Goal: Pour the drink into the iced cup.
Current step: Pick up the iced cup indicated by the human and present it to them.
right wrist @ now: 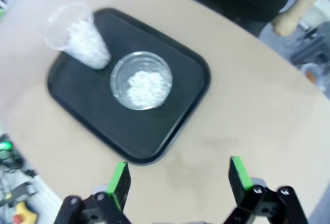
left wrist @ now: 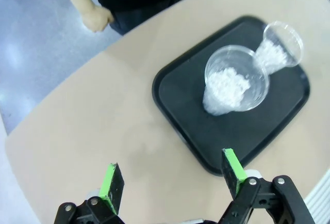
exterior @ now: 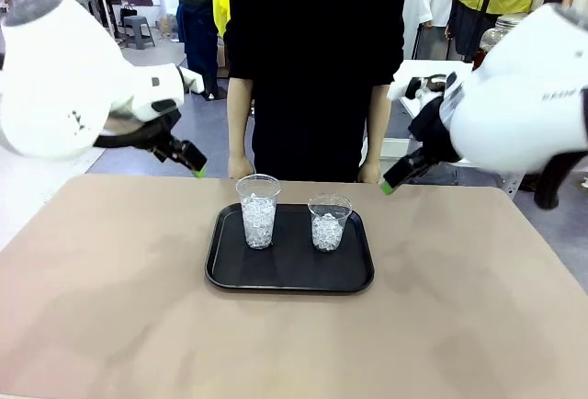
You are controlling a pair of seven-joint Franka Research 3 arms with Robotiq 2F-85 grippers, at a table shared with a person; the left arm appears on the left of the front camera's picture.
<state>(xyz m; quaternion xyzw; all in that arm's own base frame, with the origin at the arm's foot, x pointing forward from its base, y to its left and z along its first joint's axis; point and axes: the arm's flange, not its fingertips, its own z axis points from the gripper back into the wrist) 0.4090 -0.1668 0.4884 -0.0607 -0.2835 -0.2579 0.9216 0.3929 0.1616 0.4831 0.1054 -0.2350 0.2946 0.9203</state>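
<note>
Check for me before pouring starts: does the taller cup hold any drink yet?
No drink yet. The taller cup stands upright on the tray, holding only white ice, no amber liquid.

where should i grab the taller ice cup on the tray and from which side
Probably its mid wall, below the wide rim, with the open left pincer coming in level from the robot's left. The taller cup stands upright and tapers downward, so a grip under the rim should not slip. The shorter cup stands apart on its other side, leaving the left free.
</note>
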